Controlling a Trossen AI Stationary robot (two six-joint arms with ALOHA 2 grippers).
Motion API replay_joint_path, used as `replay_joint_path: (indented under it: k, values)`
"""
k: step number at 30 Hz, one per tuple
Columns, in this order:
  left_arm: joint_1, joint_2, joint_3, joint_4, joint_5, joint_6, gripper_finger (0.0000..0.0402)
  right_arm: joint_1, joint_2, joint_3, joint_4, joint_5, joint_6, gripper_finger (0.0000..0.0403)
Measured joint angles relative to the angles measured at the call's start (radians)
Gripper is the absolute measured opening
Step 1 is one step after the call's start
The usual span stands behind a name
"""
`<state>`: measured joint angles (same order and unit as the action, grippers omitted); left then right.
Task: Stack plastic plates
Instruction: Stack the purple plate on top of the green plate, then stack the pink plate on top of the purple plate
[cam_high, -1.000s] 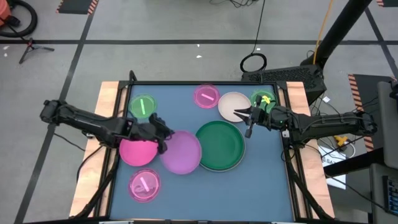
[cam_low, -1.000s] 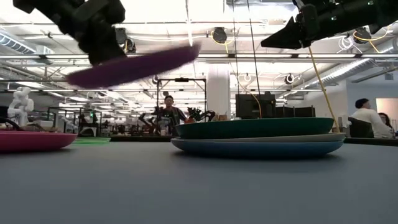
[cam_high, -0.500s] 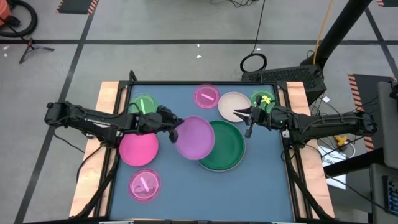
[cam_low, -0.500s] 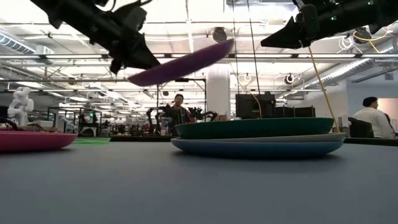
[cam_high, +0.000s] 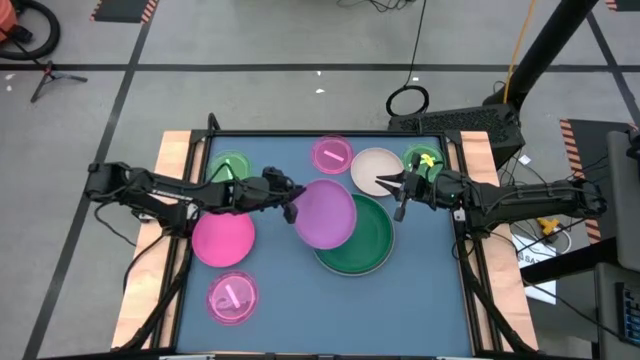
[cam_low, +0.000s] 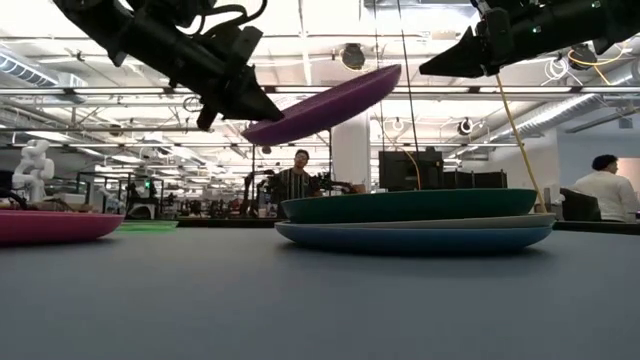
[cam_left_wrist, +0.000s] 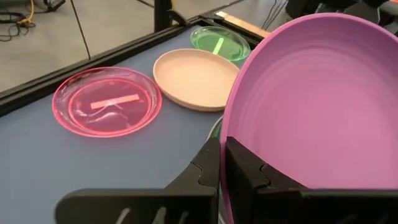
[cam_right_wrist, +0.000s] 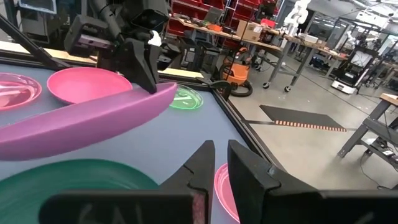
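I'm holding the lilac plate by its rim in the left gripper, pinching it tight, tilted in the air over the green plate. Right gripper is hovering above the cream plate, fingers nearly together, gripping nothing.

Bright, even overhead lighting in all views; shadows on blue table top faint and soft. Low view: ceiling lights blown out to white glare; near table surface out of focus; room behind soft. Lilac plate backlit, underside dark, slightly smeared at rim. Left gripper silhouetted against ceiling. Left wrist view: own fingers blurred by closeness; translucent pink plate shows small specular highlights. Right wrist view: foreground fingers soft, background fairly sharp.
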<state>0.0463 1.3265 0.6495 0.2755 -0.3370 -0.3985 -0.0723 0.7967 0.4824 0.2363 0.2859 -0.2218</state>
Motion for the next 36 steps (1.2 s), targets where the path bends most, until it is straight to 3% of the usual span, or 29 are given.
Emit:
replay_joint_path:
  k: [16, 21, 32, 36]
  values:
    - [-0.014, 0.092, 0.006, 0.089, 0.0, -0.058, 0.001, 0.0, 0.0, 0.0, 0.014, 0.0, -0.001, 0.0038]
    - [-0.018, 0.126, 0.047, 0.087, 0.0, -0.056, 0.0036, 0.0, 0.0, 0.0, 0.013, 0.0, -0.003, 0.0038]
    - [-0.016, 0.226, 0.188, -0.139, -0.004, -0.041, 0.0047, 0.0, 0.0, 0.0, 0.005, 0.0, -0.003, 0.0038]
    - [-0.018, 0.241, 0.206, -0.137, -0.005, -0.025, 0.0048, 0.0, 0.0, 0.0, 0.005, 0.0, -0.003, 0.0038]
